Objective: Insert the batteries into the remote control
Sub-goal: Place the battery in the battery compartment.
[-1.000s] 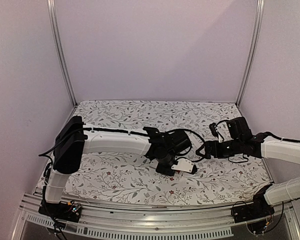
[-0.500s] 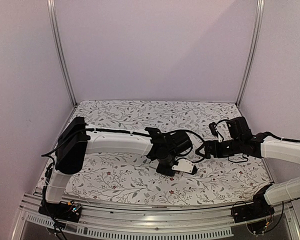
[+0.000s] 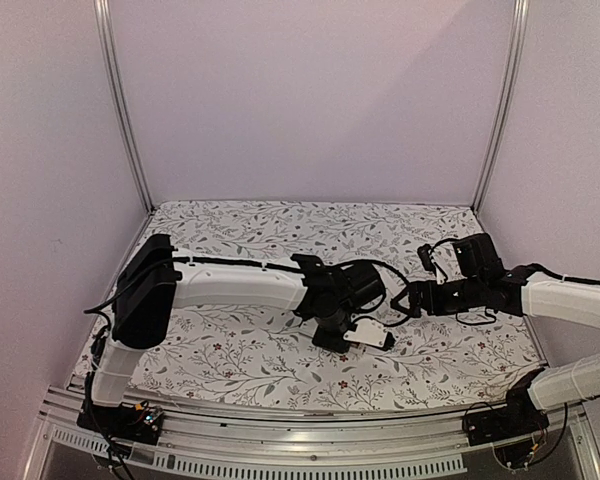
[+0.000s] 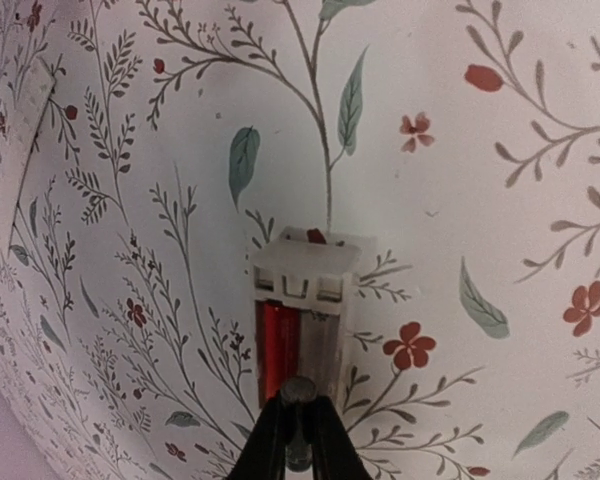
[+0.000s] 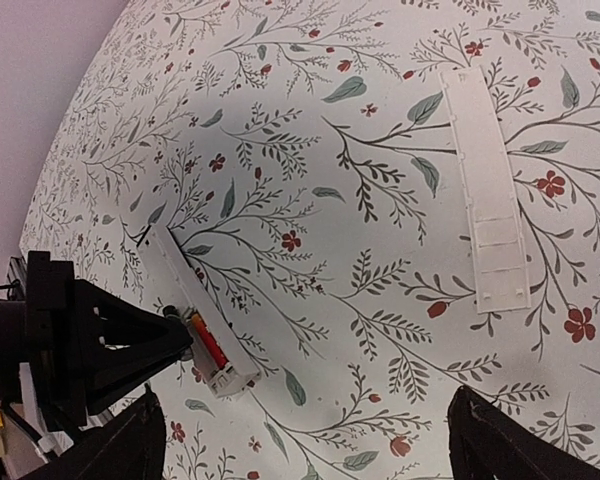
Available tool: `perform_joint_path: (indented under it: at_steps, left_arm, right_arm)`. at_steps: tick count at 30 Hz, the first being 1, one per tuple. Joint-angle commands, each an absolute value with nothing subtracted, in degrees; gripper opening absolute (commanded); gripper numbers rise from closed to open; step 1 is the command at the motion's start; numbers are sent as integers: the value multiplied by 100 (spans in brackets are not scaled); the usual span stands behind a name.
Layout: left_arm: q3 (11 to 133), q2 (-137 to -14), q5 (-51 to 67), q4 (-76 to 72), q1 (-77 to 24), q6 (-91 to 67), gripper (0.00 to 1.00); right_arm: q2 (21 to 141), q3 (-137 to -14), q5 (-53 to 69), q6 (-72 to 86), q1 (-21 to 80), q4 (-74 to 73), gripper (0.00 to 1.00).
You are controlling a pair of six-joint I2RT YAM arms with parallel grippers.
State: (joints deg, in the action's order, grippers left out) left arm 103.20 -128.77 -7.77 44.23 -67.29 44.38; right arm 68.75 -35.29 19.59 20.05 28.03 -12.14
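The white remote control [image 4: 302, 275] lies on the floral cloth with its battery compartment open. One red battery [image 4: 276, 345] sits in the left slot, and the slot beside it shows bare. My left gripper [image 4: 298, 445] is nearly shut and empty, with its dark round fingertips at the near end of the compartment. In the right wrist view the remote [image 5: 185, 290] lies at lower left with the red battery [image 5: 209, 343] in it and the left gripper [image 5: 130, 350] against it. My right gripper [image 5: 305, 465] is open and empty, above the cloth to the right of the remote. From above, the remote [image 3: 373, 337] lies under the left gripper [image 3: 342, 338].
The flat white cover strip [image 5: 488, 215] lies apart from the remote on the cloth, at the upper right of the right wrist view. Metal frame posts [image 3: 120, 110] and pale walls close in the table.
My left arm has shifted slightly to the right, with its gripper staying at the remote. The right arm has hardly moved.
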Motion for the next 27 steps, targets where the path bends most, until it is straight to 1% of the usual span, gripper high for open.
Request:
perform_joint_path:
  at_steps: [1,7,14,20,23,26,27]
  left_arm:
    - [10447,-13083,-608,4580,-6686,4443,10]
    - [10509,-13129,-613,4509,-6680,4447,12]
    - [10500,-13103,-598,4511,-6686,4443,17]
    - [10558,-12976,-661,4474,-6681,4402,17]
    - [10541,-12728,-665,4205,-6653,4300,18]
    - [10528,-12478,-406,4012,-6587,4051,19]
    - [10509,-12401,-204,4016,-6571,3921,21]
  right_arm:
    - [6864,-3506,1955,1927,2769,-1129,97]
    - [6816,-3507,2003,1881,2769,-1120,97]
    - [6769,-3498,2021,1856,2769,-1108,97]
    - [6793,-3498,2057,1862,2769,-1085,97]
    - [6801,-3498,2093,1879,2769,-1073,97]
    - [6794,-3495,2162,1921,2769,-1063,97]
    - [6787,-3490,2203,1953,2769,-1068,97]
